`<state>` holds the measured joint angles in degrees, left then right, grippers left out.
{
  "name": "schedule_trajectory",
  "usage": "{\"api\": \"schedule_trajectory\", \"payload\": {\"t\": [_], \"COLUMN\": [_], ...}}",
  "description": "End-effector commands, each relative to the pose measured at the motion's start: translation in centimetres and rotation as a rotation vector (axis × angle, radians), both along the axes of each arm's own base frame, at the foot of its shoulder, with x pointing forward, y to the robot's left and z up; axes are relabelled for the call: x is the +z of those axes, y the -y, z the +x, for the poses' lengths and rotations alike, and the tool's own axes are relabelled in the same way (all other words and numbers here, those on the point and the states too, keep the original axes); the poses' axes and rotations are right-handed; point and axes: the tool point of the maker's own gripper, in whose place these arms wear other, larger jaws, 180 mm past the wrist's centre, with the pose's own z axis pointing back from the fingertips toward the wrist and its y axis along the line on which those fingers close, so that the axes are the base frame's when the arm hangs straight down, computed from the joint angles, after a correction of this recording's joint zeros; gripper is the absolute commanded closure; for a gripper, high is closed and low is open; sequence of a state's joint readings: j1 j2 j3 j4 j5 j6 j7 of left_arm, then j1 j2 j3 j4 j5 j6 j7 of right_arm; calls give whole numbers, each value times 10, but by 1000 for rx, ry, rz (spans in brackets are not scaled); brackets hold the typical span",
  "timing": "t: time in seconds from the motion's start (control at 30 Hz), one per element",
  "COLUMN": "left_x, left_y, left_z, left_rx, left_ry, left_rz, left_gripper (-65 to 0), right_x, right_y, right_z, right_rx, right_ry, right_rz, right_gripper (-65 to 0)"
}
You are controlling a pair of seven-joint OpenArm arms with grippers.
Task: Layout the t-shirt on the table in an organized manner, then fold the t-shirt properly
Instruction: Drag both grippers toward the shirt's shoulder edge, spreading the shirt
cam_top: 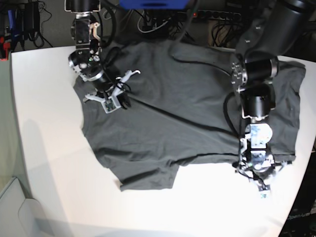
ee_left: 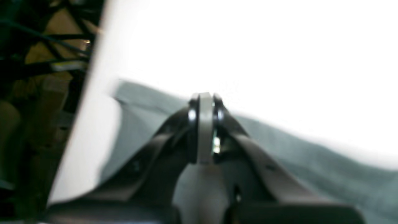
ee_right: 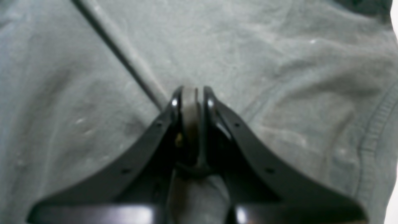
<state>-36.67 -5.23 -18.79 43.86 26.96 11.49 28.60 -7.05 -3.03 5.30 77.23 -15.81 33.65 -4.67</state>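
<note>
Progress looks early: the dark charcoal-grey soft-fabric short-sleeved t-shirt (cam_top: 187, 108) lies spread across the large smooth white table (cam_top: 49, 148), still creased, with one sleeve sticking out at the near edge, and no fold made. Flattening and all folding remain. The left gripper (cam_top: 260, 189) sits at the shirt's near hem, jaws together; whether cloth is pinched I cannot tell. The right gripper (cam_top: 114, 100) hangs over the fabric near the far side, jaws together.

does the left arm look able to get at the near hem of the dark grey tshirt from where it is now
Probably yes. The left end effector sits shut just off the dark charcoal-grey fabric t-shirt near edge, above bare white tabletop, and nothing lies between. It must open first.
</note>
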Motion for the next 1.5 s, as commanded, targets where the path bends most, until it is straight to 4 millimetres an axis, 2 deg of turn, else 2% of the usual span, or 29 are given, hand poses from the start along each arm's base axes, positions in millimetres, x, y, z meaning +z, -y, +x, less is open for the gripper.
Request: {"api": "schedule_trajectory", "payload": {"t": [0.0, 0.07, 0.13, 0.23, 0.33, 0.47, 0.6, 0.67, 0.73, 0.83, 0.9, 0.97, 1.17, 1.27, 1.47], "left_x": [27, 35, 38, 34, 25, 7, -21, -35, -40, -50, -59, -61, -80, -88, -120], "left_y": [-6, -6, 9, 26, 30, 23, 10, 7, 0, -1, -3, -2, -6, -5, 5], "left_z": [5, -6, -14, -42, -77, -128, -171, -187, -196, -202, -206, -201, -186, -170, -148], "left_rx": [19, 23, -49, -138, -163, -171, -175, -173, -171, -173, -170, -171, -155, -174, -219], "left_ry": [55, 42, 7, -77, -171, -294, -407, -453, -480, -514, -542, -546, -597, -574, -588], "left_rz": [21, 25, 44, 78, 92, 126, 161, 159, 170, 167, 157, 152, 112, 97, 39], "left_gripper": [-2, -2, -2, -2, -2, -2, -2, -2, -2, -2, -2, -2, -2, -2, -1], "right_x": [-17, -4, 13, 37, 55, 68, 87, 87, 78, 52, 35, 20, 4, -1, -8], "right_y": [9, 11, 12, 14, 16, 16, 3, 4, 7, 11, 12, 15, 33, 45, 62], "right_z": [-13, -5, 3, 12, 15, 4, -12, -19, -24, -28, -22, -16, 16, 42, 85], "right_rx": [20, 15, 11, 7, 2, 8, 93, 92, 89, 87, 88, 86, 86, 47, 0], "right_ry": [-86, -45, 4, 71, 121, 150, 179, 173, 129, 24, -28, -74, -125, -152, -199], "right_rz": [-89, -96, -103, -117, -128, -137, -133, -138, -159, -185, -189, -194, -235, -220, -174], "right_gripper": [-25, -25, -25, -25, -25, -25, -25, -25, -26, -26, -26, -25, -25, -25, -25]}}
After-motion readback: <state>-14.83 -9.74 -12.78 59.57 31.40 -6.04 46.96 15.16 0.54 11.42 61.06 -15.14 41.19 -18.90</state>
